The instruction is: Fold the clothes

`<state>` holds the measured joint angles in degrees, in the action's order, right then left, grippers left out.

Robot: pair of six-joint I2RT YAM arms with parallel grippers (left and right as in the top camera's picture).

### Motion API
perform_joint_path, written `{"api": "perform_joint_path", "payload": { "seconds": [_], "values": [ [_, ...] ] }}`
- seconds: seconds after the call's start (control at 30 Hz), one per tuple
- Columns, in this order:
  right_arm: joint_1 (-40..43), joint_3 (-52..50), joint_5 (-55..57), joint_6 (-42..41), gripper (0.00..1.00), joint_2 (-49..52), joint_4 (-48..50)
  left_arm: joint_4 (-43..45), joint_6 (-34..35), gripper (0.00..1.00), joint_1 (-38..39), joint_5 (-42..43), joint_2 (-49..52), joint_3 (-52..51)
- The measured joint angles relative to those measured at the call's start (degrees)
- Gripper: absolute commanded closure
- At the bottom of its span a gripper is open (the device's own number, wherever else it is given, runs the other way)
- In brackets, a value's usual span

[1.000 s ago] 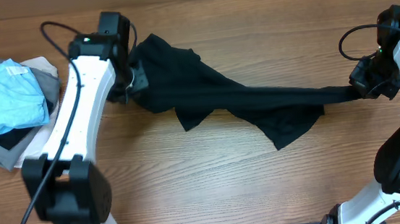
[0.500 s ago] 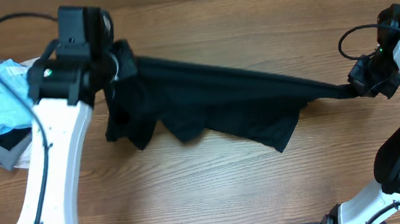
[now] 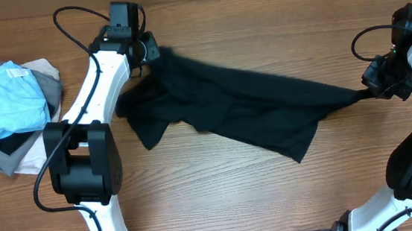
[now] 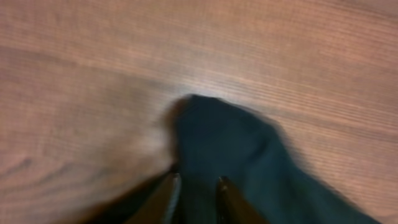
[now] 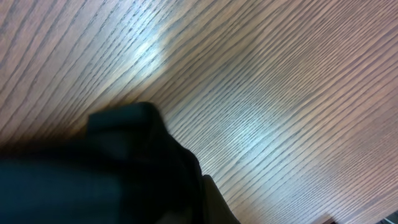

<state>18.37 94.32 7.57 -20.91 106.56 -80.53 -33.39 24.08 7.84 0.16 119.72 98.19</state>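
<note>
A black garment (image 3: 235,109) is stretched across the wooden table between my two grippers. My left gripper (image 3: 150,57) is opening at its far left corner near the table's back edge; the left wrist view shows the dark cloth (image 4: 230,143) bunched between the fingers (image 4: 196,186). My right gripper (image 3: 372,90) is shut on the garment's right end, pulled into a thin strip. In the right wrist view the black cloth (image 5: 112,168) covers the jaws (image 5: 186,205). The lower hem hangs loose and wrinkled on the table.
A pile of clothes lies at the table's left edge, with a light blue shirt (image 3: 3,103) on top of grey and white pieces (image 3: 15,151). Bare wooden table (image 3: 220,189) runs along the front.
My left gripper has swung up and back, then come down near the table's back edge, spreading the garment wider. The right gripper has stayed in place.
</note>
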Motion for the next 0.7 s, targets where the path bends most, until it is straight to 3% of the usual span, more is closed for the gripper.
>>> {"api": "perform_joint_path", "payload": {
  "seconds": [0.17,0.3,0.4,0.53,0.7],
  "values": [
    [0.0,0.0,0.2,0.0,0.96,0.0,0.4,0.9,0.2,0.65,-0.1,3.0,0.1,2.0],
    [0.0,0.0,0.2,0.0,0.96,0.0,0.4,-8.2,0.2,0.71,0.0,12.1,-0.7,4.2],
    [0.0,0.0,0.3,0.0,0.96,0.0,0.4,-19.3,0.1,0.71,0.7,16.8,-1.6,4.8],
    [0.0,0.0,0.3,0.1,0.96,0.0,0.5,-29.2,0.1,0.7,2.9,15.7,-1.6,4.5],
    [0.0,0.0,0.3,0.2,0.96,0.0,0.5,-27.1,0.2,0.7,6.3,13.3,-1.6,1.4]
  ]
}}
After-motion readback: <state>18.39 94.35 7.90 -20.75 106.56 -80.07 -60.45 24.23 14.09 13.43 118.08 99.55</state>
